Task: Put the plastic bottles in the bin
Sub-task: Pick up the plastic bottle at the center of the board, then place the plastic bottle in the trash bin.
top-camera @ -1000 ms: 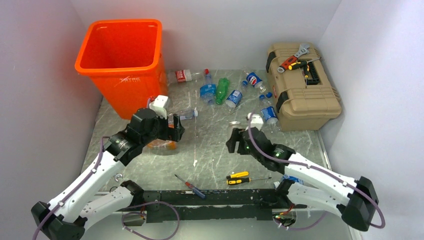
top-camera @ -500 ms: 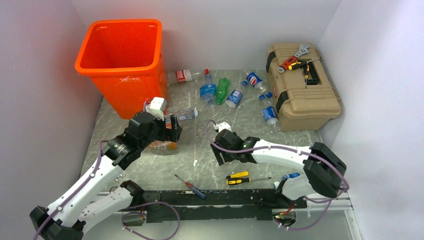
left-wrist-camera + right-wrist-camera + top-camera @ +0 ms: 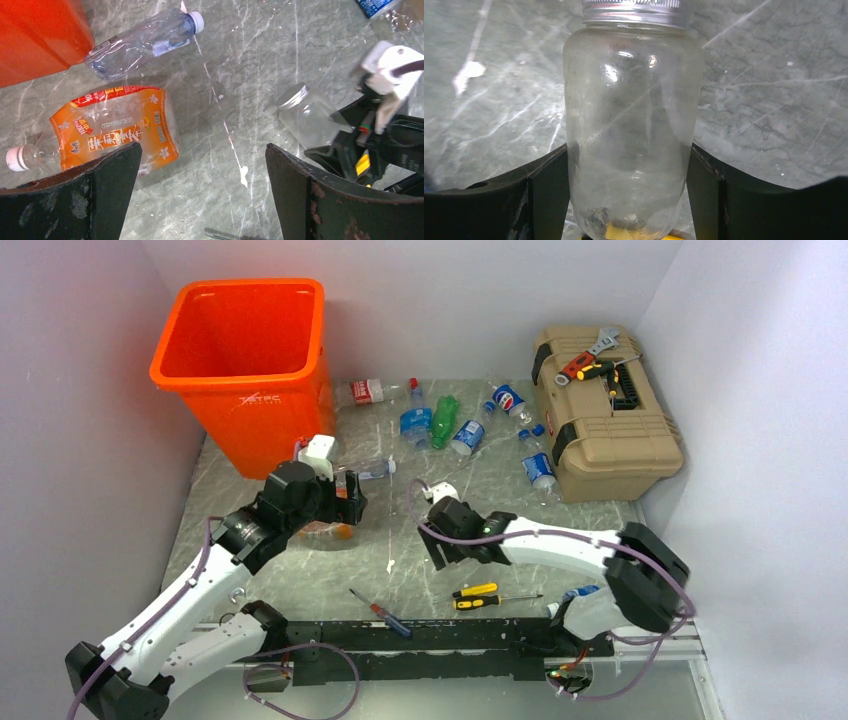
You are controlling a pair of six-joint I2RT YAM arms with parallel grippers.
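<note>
Grey marbled tabletop (image 3: 610, 520), white-walled booth. Items are listed front to back.

1. Yellow-handled screwdrivers (image 3: 475, 595), near edge. Beside the right arm's base lies a blue-labelled bottle (image 3: 580, 593), largely hidden by the arm.

2. Right gripper (image 3: 631, 170): fingers clamped on the lower body of a clear round jar with silver screw lid (image 3: 631, 95).
   - Hazard: the metal lid suggests this may not be a plastic bottle, so binning it would be a sorting error. Glass or plastic cannot be told.
   - Hazard: the wall is smooth and curved and the grip is low, so the jar may swivel or slip in transit.
   - The jar's base is cut off at the frame bottom, and a yellow patch there is unreadable.

3. Left gripper (image 3: 200, 170): fingers fully apart, holding nothing, above a flattened clear plastic bottle with orange printed label (image 3: 115, 132).
   - Hazard: the crushed body is wide and slack, so the fingers may fold it or skid it aside.
   - Hazard: this arm sits between the jar and the bin, so the arms may collide if both travel together.

4. Clear plastic bottle with white cap (image 3: 145, 42), lying just beside the bin wall.

5. Scattered plastic bottles with blue and red labels, and one green bottle (image 3: 446, 420), toward the far side. All lie on the table, outside the bin.

6. Tall bright-orange plastic bin (image 3: 250, 350), far left. Any contents cannot be made out.

7. Tan toolbox with black latches (image 3: 610, 420), far right, with tools on its lid.
</note>
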